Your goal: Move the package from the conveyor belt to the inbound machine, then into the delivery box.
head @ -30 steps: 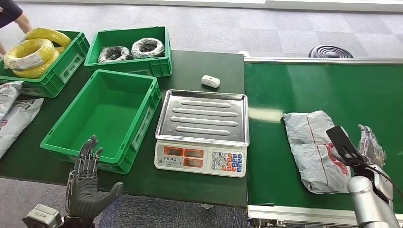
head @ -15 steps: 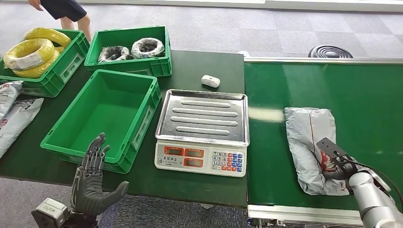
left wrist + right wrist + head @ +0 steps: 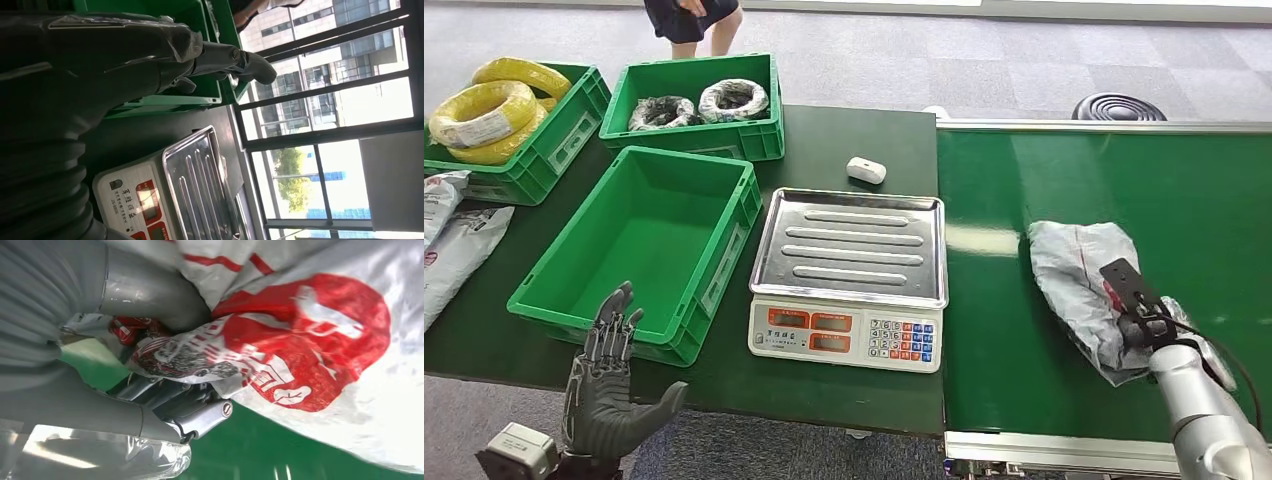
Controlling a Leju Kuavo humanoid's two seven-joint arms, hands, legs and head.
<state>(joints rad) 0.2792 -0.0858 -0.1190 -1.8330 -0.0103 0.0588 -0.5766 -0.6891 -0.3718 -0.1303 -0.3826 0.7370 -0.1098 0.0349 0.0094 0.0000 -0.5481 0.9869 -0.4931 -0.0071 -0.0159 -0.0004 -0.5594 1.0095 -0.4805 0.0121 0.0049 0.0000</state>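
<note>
Your right hand (image 3: 150, 365) pinches the package (image 3: 1079, 275) at lower right on the belt (image 3: 1024, 180); scale (image 3: 849, 275) and bin (image 3: 639, 245) remain. Left hand (image 3: 604, 395) fingers spread.

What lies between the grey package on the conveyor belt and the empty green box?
In the head view, the scale with its steel tray stands between the grey package and the empty green box, beyond a bare strip of conveyor belt.

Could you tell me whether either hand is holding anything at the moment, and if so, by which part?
The right hand grips the grey package by its near, red-printed end, the film bunched between thumb and fingers. The left hand holds nothing.
</note>
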